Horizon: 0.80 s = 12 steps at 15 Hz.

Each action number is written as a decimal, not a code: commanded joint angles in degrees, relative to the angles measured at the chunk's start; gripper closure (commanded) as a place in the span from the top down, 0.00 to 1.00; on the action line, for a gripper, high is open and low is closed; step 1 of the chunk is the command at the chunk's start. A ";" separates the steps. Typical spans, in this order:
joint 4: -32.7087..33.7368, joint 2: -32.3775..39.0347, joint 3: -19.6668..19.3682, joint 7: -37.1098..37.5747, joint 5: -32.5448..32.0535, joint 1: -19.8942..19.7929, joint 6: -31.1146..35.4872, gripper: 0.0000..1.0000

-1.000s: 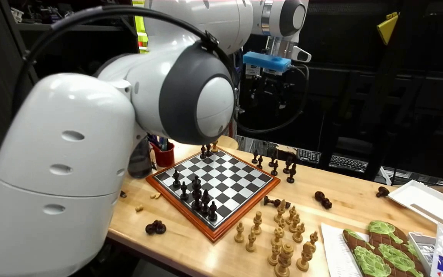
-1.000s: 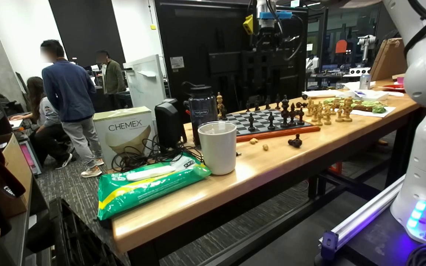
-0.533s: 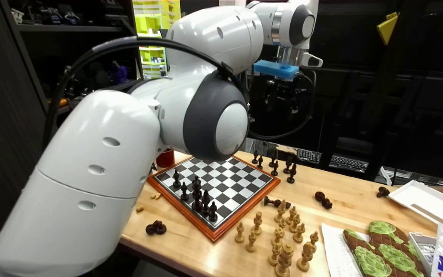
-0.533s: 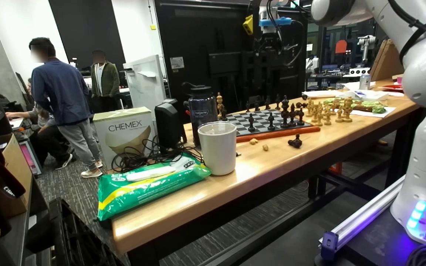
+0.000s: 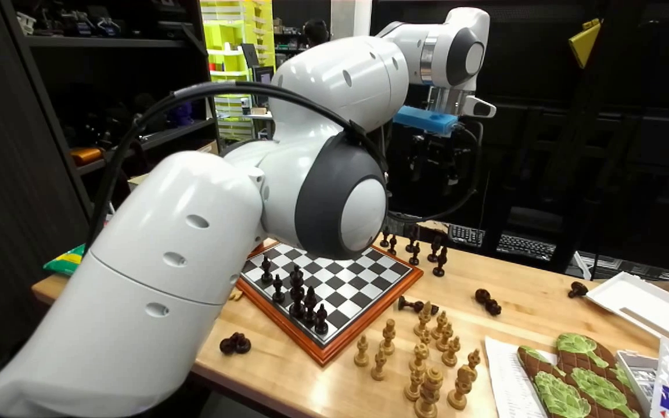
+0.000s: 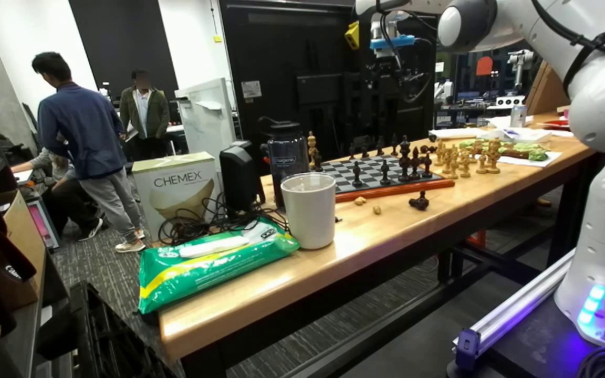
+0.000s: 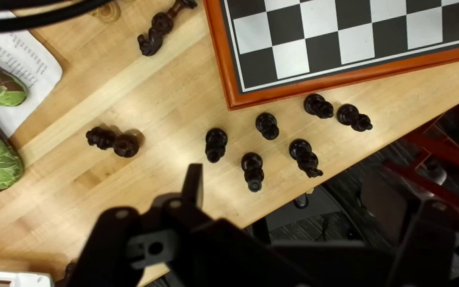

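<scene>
My gripper (image 7: 307, 187) stands open in the wrist view with nothing between its fingers; the far-side finger blends into the dark background. In both exterior views the gripper (image 6: 385, 79) hangs high over the back of the table, touching nothing. Below it several dark chess pieces (image 7: 252, 171) stand in a group between the chessboard's wooden rim (image 7: 285, 89) and the table edge. A dark piece (image 7: 112, 141) lies on its side apart from them. More dark pieces (image 5: 296, 290) stand on the board. Several pale pieces (image 5: 388, 337) stand beside the board; the arm hides its far corner.
A leaf-patterned mitt (image 5: 578, 366), papers (image 5: 509, 377) and a white tray (image 5: 642, 307) occupy one end of the table. Toward the opposite end are a white mug (image 6: 309, 215), a dark bottle (image 6: 288, 157) and a green wipes pack (image 6: 218, 268). Another dark piece (image 6: 419, 200) lies near the edge.
The arm has come down, and the gripper hangs lower, shifted to the right in both exterior views. The chess pieces in view have not moved. People in the background have shifted.
</scene>
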 commanded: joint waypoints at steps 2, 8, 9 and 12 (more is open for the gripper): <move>4.06 2.33 0.23 0.80 0.94 -1.70 -2.37 1.00; 4.67 3.70 0.66 1.25 1.65 -2.33 -3.51 1.00; 4.69 4.03 0.68 1.30 1.73 -2.39 -3.68 1.00; 5.03 5.09 0.89 1.39 2.01 -2.78 -4.24 1.00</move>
